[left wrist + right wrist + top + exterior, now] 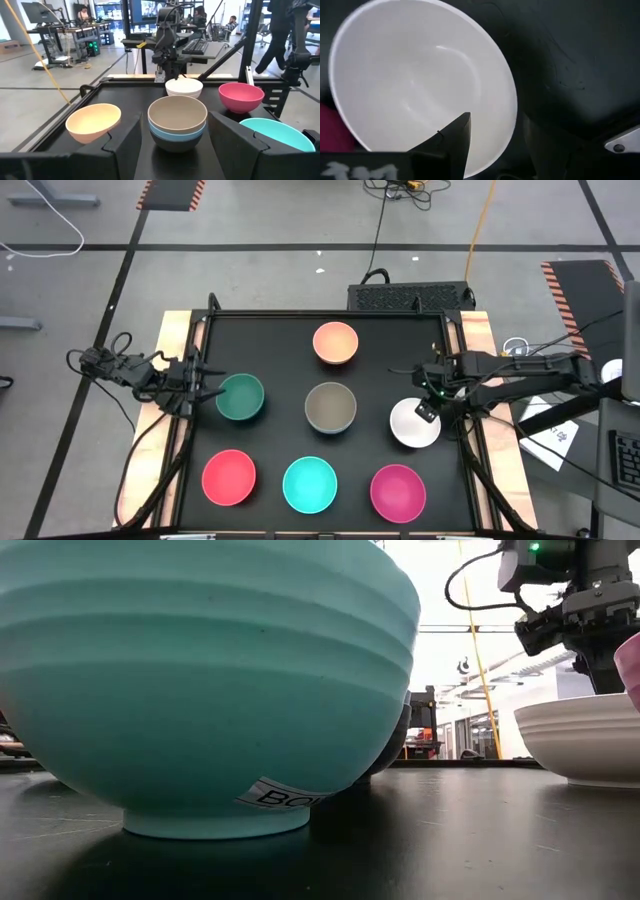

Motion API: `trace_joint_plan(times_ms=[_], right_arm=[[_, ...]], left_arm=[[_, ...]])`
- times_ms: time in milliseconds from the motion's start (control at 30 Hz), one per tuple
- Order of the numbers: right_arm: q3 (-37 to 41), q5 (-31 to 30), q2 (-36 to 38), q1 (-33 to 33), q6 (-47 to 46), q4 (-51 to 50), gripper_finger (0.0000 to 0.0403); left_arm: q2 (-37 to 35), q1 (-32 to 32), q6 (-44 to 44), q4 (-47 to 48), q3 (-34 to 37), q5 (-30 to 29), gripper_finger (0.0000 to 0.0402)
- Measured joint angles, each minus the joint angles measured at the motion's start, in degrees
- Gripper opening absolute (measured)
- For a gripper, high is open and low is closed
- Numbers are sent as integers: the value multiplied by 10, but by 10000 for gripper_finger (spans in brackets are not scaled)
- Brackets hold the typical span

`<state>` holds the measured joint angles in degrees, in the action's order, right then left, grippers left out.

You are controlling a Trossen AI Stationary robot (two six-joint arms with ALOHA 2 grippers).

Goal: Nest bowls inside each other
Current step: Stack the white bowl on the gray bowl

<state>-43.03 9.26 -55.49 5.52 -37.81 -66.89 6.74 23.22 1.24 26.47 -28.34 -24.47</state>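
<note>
Black table (275, 350) | right gripper (428, 408) spread over white bowl (412, 425) | left gripper (212, 392) spread beside green bowl (241, 397)

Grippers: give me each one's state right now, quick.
Left gripper: open, holding nothing, beside the dark green bowl.
Right gripper: open, one finger inside the white bowl and one outside its rim, not closed on it.

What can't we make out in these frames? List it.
- Low view: the big turquoise bowl up close hides most of the table; the magenta bowl is cut by the edge.
- Left wrist view: the centre stack shows olive-grey and blue rims over a dark bowl; anything deeper is hidden.
- Right wrist view: the white bowl is cropped.
</note>
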Motion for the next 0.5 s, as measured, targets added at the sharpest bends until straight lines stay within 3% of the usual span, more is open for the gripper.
trace_joint_plan(times_ms=[500], right_arm=[[0,-3,-73,0,18,18,169]], left_arm=[[0,0,0,-2,0,19,225]])
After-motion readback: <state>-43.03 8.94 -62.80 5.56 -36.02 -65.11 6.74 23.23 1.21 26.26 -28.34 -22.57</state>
